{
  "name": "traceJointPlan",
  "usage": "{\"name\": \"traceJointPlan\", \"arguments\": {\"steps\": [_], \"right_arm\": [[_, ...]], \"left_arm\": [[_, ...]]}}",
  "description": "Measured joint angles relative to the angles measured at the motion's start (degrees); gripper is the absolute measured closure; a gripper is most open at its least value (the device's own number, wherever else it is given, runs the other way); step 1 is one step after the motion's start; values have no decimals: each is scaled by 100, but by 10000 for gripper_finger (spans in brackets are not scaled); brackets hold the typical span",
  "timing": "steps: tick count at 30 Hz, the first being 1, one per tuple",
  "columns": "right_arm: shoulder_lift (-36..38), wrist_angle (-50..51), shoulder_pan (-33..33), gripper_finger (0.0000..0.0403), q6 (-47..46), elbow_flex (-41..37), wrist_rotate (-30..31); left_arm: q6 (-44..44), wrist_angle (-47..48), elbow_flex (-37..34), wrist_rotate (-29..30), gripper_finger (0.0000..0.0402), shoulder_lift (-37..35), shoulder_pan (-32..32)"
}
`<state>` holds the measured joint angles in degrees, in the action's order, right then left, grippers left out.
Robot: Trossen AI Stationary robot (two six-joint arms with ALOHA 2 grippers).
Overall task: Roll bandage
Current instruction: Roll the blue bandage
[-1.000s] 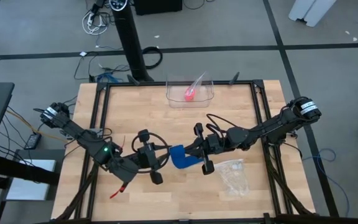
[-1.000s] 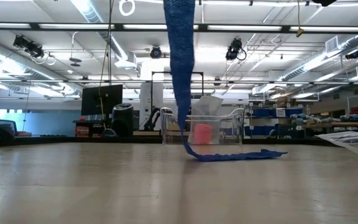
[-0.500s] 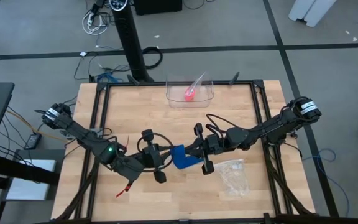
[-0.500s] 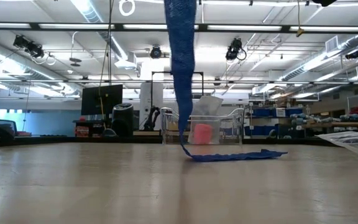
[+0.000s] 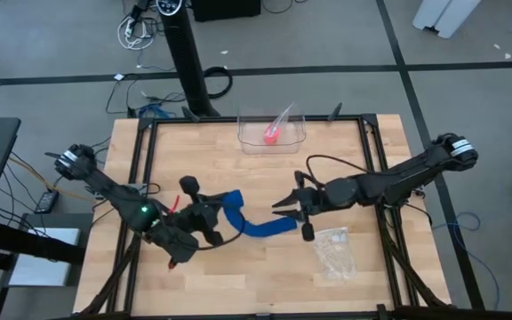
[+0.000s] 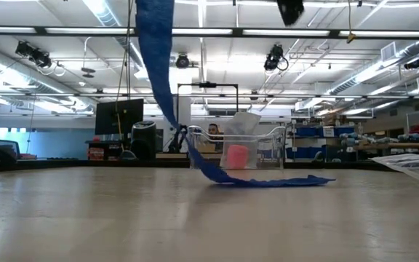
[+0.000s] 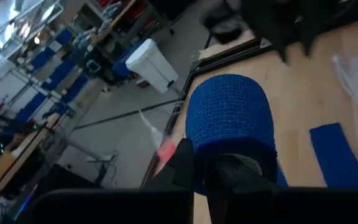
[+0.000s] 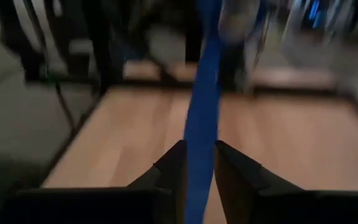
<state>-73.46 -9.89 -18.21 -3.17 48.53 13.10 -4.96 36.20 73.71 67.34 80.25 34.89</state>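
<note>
The bandage [image 5: 254, 222] stretches as a blue strip between the two grippers, its rolled end [image 7: 230, 124] pinched in the left gripper [image 5: 201, 214] and its loose tail sagging onto the table [image 5: 345, 151]. The right gripper [image 5: 293, 203] sits at the tail end, fingers [image 8: 174, 167] slightly open and clear of the strip. Just beside the right gripper lies a plastic bag [image 5: 334, 250]. Farther off, beyond both grippers, a clear bin [image 5: 272, 130] holds a pink roll [image 5: 271, 135].

Two dark, slim jointed arms carry looping black cables; the left arm [image 5: 118, 200] shows a small green light.
</note>
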Motion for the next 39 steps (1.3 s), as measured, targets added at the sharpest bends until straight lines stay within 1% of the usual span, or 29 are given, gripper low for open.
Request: {"name": "traceJointPlan", "arguments": {"steps": [3, 6, 10, 14, 18, 21, 26, 31, 34, 37, 39], "right_arm": [[-148, 448, 43, 316, -549, -245, -396], [-484, 416, 87, 317, -1031, -611, -752], [-949, 390, 145, 317, -1424, -949, -760], [-1245, 587, 225, 312, -1877, -1038, -743], [-1365, 1113, 294, 309, -2050, -1044, -392], [-1346, 1345, 201, 310, -1279, -1044, -309], [-1280, 1665, -244, 310, 230, -1040, 61], [-1388, 1794, -566, 310, 808, -1041, 363], [-1569, 1767, -655, 310, 1136, -1027, 575], [-1791, 1695, -673, 310, 1440, -1027, 653], [-1914, 1601, -717, 310, 1612, -1010, 898]], "left_arm": [[-423, 294, -22, -117, 383, -155, -2], [-713, 213, -348, -163, 383, -385, 0], [-919, -201, -1069, -278, 383, -642, -2], [-996, -759, -1788, -353, 383, -1005, -64], [-1070, -1375, -2484, -538, 383, -1385, -163], [-983, -1814, -2869, -659, 383, -1612, -190], [-882, -1980, -3133, -681, 383, -1760, -192], [-878, -2003, -3176, -760, 383, -1762, -192], [-878, -2008, -3176, -762, 383, -1762, -192], [-880, -2013, -3176, -762, 383, -1762, -190], [-880, -2013, -3176, -761, 383, -1762, -192]]}}
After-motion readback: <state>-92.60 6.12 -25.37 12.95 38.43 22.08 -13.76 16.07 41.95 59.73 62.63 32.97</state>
